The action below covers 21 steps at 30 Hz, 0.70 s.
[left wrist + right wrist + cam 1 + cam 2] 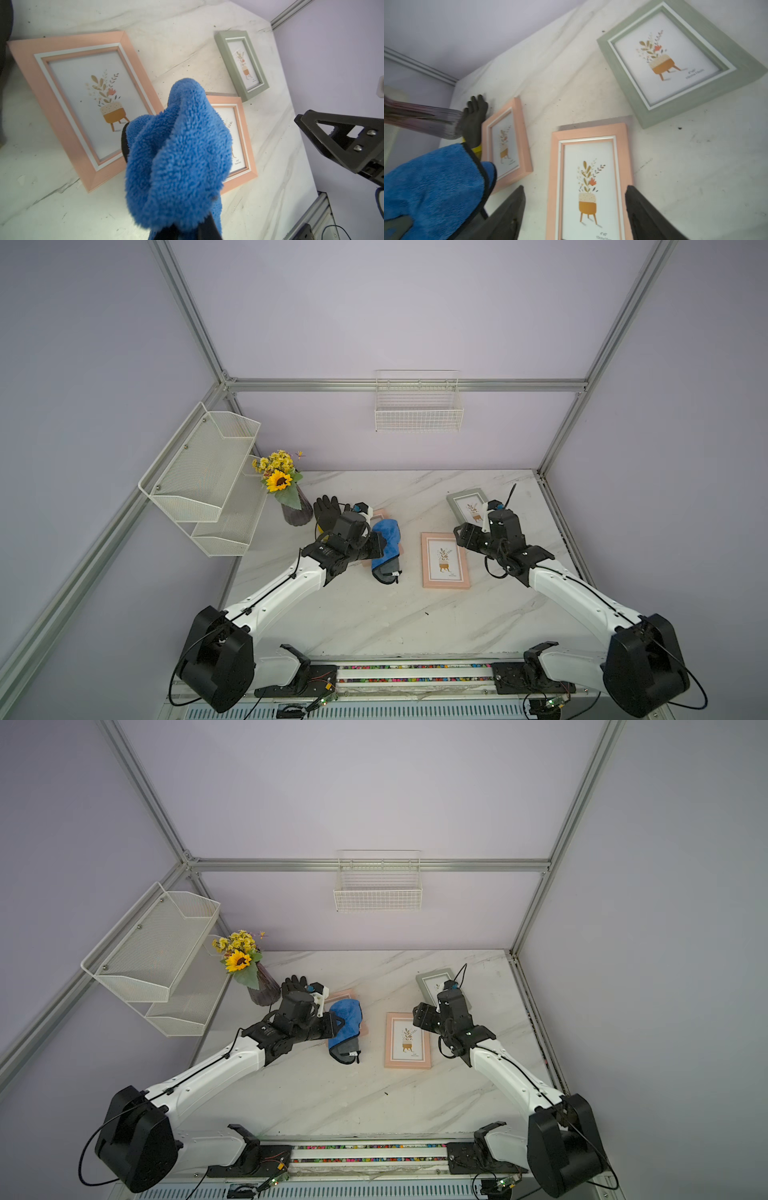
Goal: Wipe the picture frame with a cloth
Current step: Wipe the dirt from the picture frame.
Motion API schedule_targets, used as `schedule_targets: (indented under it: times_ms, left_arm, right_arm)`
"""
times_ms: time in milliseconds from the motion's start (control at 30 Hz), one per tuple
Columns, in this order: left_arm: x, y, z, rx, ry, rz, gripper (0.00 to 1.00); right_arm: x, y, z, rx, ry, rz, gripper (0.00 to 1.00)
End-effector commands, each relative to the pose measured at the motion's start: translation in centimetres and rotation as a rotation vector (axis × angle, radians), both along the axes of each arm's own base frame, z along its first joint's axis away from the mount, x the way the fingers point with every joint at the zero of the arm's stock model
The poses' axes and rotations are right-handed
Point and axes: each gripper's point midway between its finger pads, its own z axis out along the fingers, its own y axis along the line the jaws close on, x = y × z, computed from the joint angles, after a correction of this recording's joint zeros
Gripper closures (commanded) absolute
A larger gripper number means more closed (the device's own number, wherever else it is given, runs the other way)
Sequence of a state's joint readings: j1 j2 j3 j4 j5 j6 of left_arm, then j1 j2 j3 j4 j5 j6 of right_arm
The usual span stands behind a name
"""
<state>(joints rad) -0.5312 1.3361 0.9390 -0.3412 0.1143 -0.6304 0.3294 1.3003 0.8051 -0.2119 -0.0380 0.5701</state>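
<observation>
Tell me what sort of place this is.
Probably a robot test cell dressed as a home corner: aluminium-framed lilac walls, a marble-look tabletop, and props like picture frames and a flower vase.

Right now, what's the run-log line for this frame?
left gripper: shut on blue microfibre cloth | right gripper: open, by middle pink frame | cloth: over partly hidden pink frame | wipe contact: cannot tell
</observation>
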Motion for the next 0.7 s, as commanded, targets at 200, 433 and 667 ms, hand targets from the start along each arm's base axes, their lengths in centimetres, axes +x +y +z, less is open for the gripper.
schedule_targets:
  times_ms: [200, 433, 667]
  left_arm:
    - [1.4, -4.3, -4.8, 0.221, 0.150, -0.036, 1.00]
    - [3.5, -8.2, -6.3, 0.280, 0.184, -0.061, 1.00]
    - [6.0, -9.9, -7.6, 0.333, 0.209, -0.062, 1.00]
  right_arm:
    - [-0.9, -2.7, -8.9, -0.131, 0.289, -0.073, 0.30]
    - [-0.8, -1.4, -10.5, -0.091, 0.299, -0.011, 0.40]
    - [-1.2, -1.4, -12.2, -0.107, 0.341, -0.001, 0.47]
